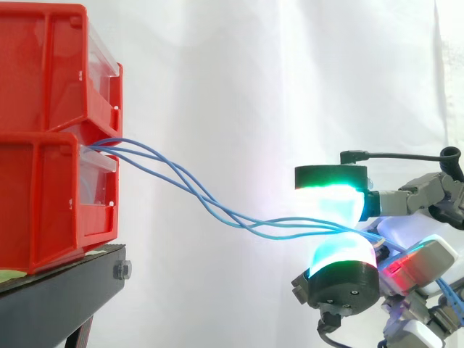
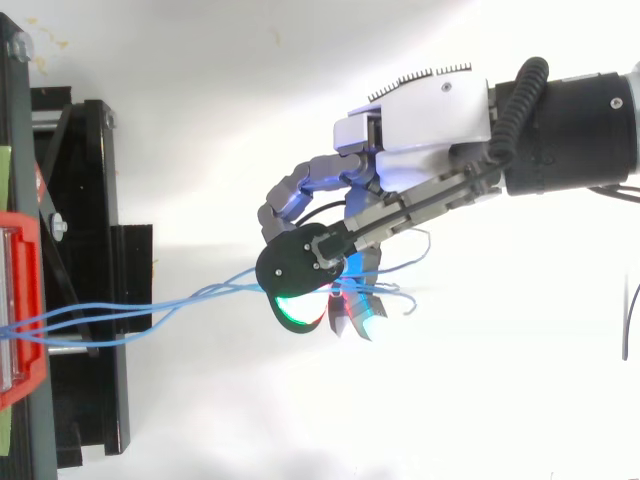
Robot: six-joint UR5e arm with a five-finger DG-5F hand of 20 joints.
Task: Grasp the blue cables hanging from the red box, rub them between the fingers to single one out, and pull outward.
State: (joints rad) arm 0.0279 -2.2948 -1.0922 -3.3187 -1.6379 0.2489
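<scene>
**Side view.** The hand (image 1: pixel 424 255) enters from the right, level with the lower bin. Two opposed fingertips (image 1: pixel 330 194), glowing green and cyan, are pressed together one above the other and pinch the cables (image 1: pixel 283 223) between them. The cables leave the front of the lower of two stacked red bins (image 1: pixel 43 196) on the stand (image 1: pixel 65 283) at left. They cross one another in mid-air and slope down to the right as a loose bundle, then converge just before the pads. A short blue length shows beyond the hand at the lower right.

**Top view.** The hand (image 2: pixel 420 120) reaches in from the right, its fingers curled down over the pinch. Several cables (image 2: pixel 120 315) run from the bin (image 2: pixel 25 300) at the left edge, across the stand (image 2: pixel 90 400), to the fingertips. Their free ends curl out just right of the pads.

**Progress.** The grasp appears made. More than one strand seems to lie in the pinch, so singling one out by rubbing is judged unfinished. The outward pull remains, as the cables hang slack rather than taut.
</scene>
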